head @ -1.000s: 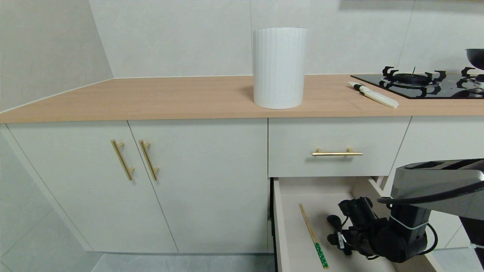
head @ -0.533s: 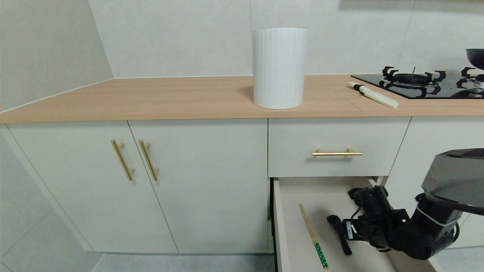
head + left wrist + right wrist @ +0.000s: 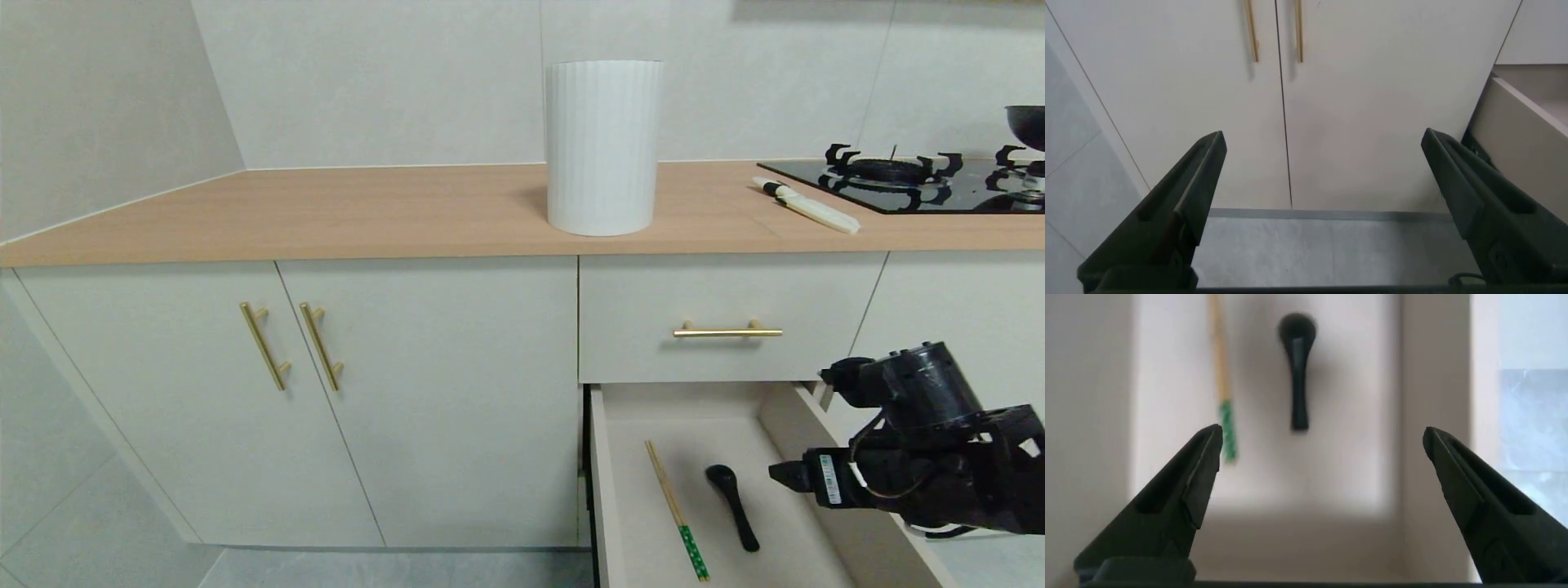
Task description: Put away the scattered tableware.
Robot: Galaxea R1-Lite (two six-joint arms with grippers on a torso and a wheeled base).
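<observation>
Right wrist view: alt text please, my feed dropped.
The open right claw hovers above the pale open drawer, where a black spoon lies beside, not touching, a pair of wooden chopsticks with green-patterned ends.

right gripper (image 3: 785,476) is all matte black, chunky and boxy, with a fat cylinder housing (image 3: 927,380) sitting on top. there's a white sticker (image 3: 827,478) with tiny print near the front, plus a thin cable (image 3: 864,431) looping off the wrist. up close its fingers (image 3: 1167,506) are dark wedge blades tapering to points. left gripper (image 3: 1323,143) has the same ones.
</observation>
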